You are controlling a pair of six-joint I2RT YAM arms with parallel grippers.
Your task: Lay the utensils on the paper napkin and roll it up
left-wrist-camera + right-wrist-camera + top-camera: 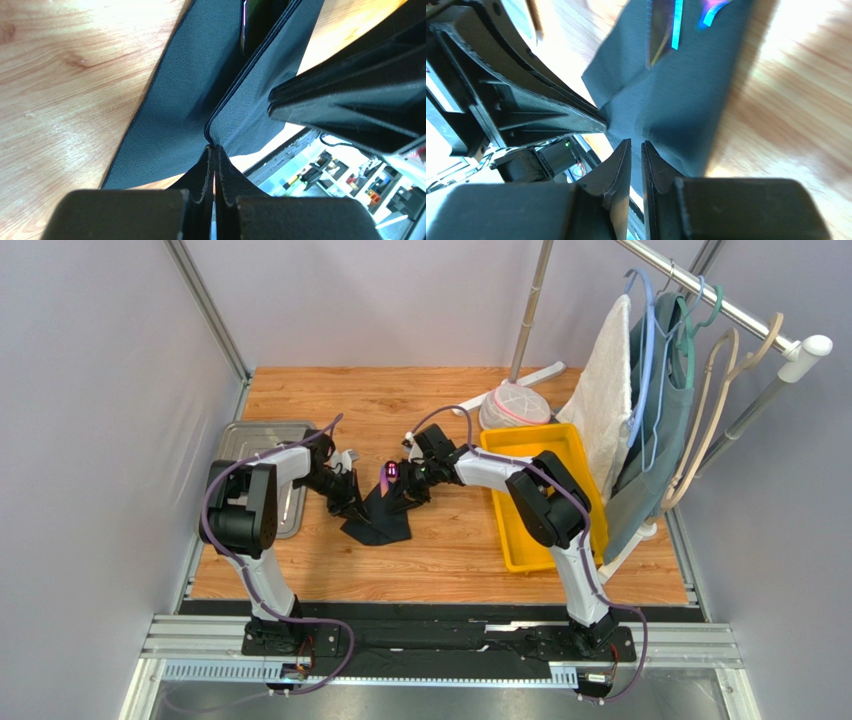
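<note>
Two claws of mine meet over a broad wooden table [440, 400], walled by grey panels left and right. At its right edge a clothes rack [720, 305] carries hangers, a white towel [605, 400] and a grey-green garment [665, 430] that drape down over that side. Below them a yellow bin [530, 530] lies along the right side, and my right arm reaches across its middle. A metal tray [255, 435] sits against the left edge under my left arm. Bare wood runs between tray and bin, on to the far edge and back to the near edge.

The paper napkin [380, 520] lies mid-table, partly lifted and creased into a fold, its near corner flat on the wood. The utensils [666, 30] are at its far end, with iridescent heads showing past the black paper. One glints purple from above.

My left claw [214, 150] is pressed tight together, pinching the napkin's fold at the very tips. My right claw [636, 145] is narrowed to a thin slit, with its tips by the napkin's fold. I cannot tell whether paper sits between them. The two claws stand just beside each other.
</note>
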